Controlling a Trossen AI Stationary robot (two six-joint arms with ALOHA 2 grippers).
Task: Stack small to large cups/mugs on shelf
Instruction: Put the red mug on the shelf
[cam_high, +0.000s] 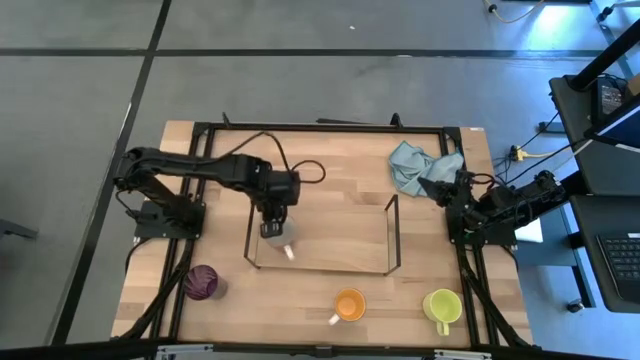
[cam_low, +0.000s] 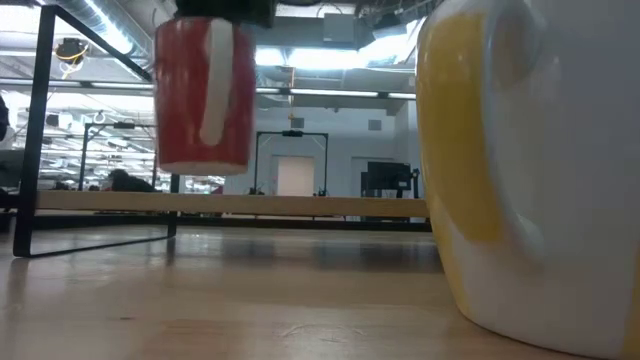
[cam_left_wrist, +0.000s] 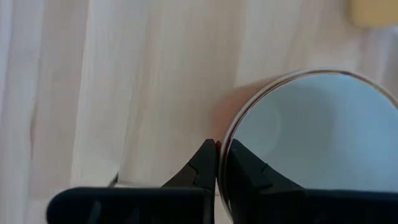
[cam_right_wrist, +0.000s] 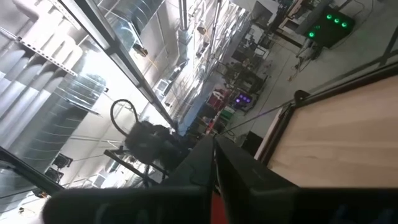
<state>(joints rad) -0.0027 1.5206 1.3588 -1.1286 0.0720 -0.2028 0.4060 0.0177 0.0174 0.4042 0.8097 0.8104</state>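
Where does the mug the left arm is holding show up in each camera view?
High view: the held mug under the left gripper, at the shelf's left end.
Low view: red-and-white mug, upper left, lifted.
Left wrist: white-inside rim, pinched.
Right wrist: only a red sliver, between the fingers.
Shared landmark: the shelf.

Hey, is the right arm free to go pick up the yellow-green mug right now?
Probably yes: the right hand sits folded by the light blue cloth, apparently empty, and the yellow-green mug stands alone on that arm's side of the table, nothing between them.
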